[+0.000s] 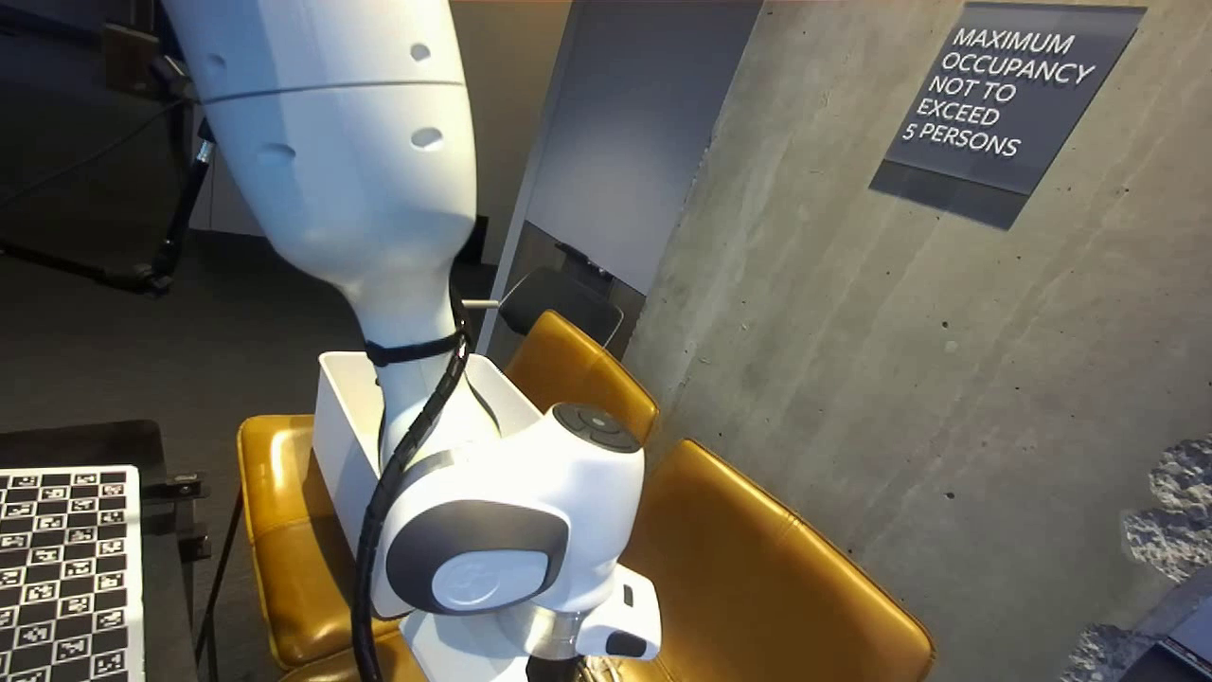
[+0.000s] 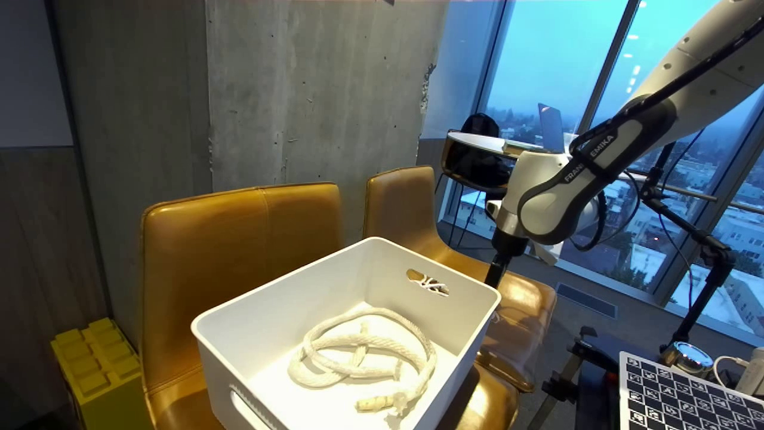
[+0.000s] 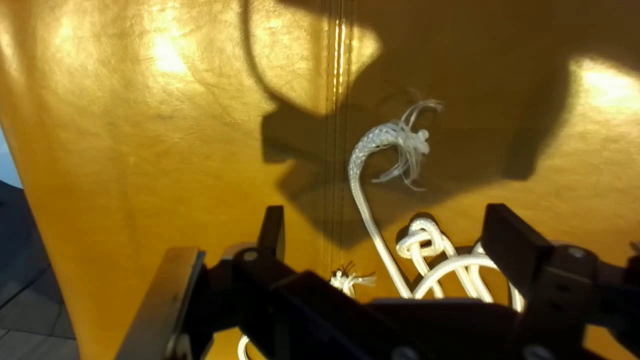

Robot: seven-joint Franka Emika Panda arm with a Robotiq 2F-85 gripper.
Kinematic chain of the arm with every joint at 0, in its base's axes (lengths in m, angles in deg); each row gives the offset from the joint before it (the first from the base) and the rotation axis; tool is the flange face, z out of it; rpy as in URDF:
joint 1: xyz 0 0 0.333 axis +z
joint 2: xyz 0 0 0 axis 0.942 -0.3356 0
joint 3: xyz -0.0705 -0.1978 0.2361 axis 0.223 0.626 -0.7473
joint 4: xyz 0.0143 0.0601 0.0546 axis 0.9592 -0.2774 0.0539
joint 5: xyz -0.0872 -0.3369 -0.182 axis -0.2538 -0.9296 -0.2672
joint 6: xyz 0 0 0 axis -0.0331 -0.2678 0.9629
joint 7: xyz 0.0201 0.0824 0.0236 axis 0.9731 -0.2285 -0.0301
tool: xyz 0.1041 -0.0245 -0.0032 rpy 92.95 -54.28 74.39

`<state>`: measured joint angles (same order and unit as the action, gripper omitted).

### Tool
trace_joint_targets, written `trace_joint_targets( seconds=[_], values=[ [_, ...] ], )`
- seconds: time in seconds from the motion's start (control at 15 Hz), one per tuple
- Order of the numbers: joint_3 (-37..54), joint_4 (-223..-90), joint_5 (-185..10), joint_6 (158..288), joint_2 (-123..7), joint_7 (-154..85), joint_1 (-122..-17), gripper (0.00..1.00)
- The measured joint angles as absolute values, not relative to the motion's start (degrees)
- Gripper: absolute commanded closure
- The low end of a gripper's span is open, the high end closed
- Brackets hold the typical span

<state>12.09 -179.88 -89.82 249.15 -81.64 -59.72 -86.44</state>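
The pincer (image 3: 386,217) stands wide, its fingers (image 3: 515,240) well apart over a white cord (image 3: 378,240); whether they touch it, I cannot tell. The cord lies knotted on a tan chair (image 3: 150,175), a frayed end (image 3: 412,142) toward the far side. In an exterior view, a white bin (image 2: 286,316) holding coiled rope (image 2: 373,341) stands left, on a nearer chair (image 2: 245,239).

1. Dark sign (image 1: 1008,114), mounted on the concrete wall (image 1: 805,379) in an exterior view; reads "MAXIMUM OCCUPANCY NOT TO EXCEED 5 PERSONS".
2. Checkered board (image 2: 680,394), white-edged, bearing black-and-white square markers; visible in both exterior views.
3. Round shiny object (image 2: 689,357), just beside the board; identity undetermined.
4. Yellow box (image 2: 98,364), raised blocks on top.
5. Laptop (image 2: 551,127), lid raised, standing before the windows (image 2: 543,65).
6. Rectangular floor vent (image 2: 587,300) near the windows.
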Motion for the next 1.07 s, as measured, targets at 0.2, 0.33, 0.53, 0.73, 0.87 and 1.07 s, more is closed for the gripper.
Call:
trace_joint_targets(
  seconds=[0.2, 0.33, 0.53, 0.73, 0.87, 1.07],
  values=[
    [12.15, -177.79, -89.9, 249.11, -84.83, -59.58, -86.53, 0.0],
    [12.17, -176.88, -90.06, 249.1, -86.54, -59.41, -86.53, 0.0],
    [12.2, -176.49, -90.61, 249.11, -88.88, -58.9, -86.48, 0.06],
    [12.62, -175.54, -91.73, 249.17, -91.35, -58.13, -86.43, 0.31],
    [13.15, -174.34, -92.43, 249.17, -92.66, -57.7, -86.36, 0.46],
    [14.19, -172.96, -93.3, 249.17, -93.71, -57.54, -86.32, 0.69]
  ],
)
